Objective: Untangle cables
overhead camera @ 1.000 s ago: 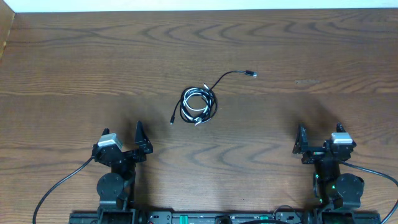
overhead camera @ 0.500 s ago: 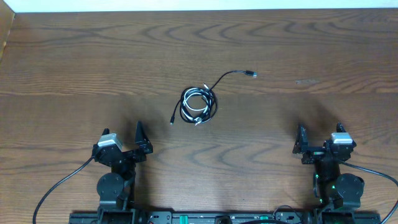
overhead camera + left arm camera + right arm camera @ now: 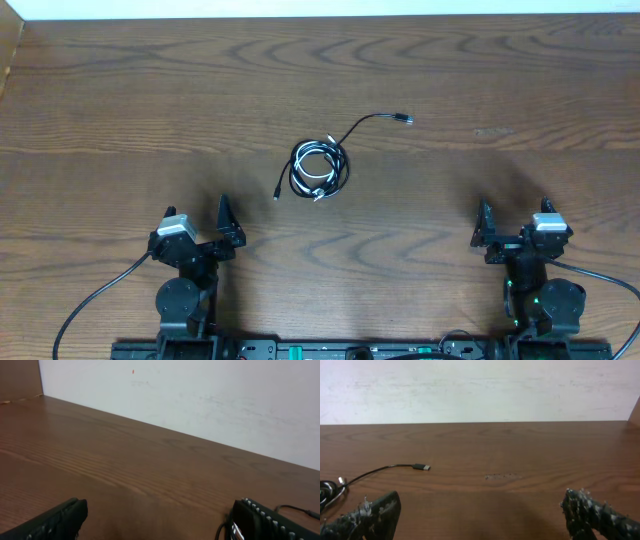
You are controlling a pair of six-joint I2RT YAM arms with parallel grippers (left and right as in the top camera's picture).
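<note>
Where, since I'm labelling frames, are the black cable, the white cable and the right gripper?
black cable (image 3: 404, 119), overhead view, its free plug end.
white cable (image 3: 316, 186), overhead view, a loop in the coil.
right gripper (image 3: 480, 500), right wrist view, midway between its fingertips.

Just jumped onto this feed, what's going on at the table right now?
Nothing is being handled at the moment. The left gripper and right gripper both sit open near the front edge of the table, holding nothing. The black cable and white cable lie coiled together mid-table, ahead of the arms and between them. One black plug end trails out toward the far right. The untangling has not begun.
</note>
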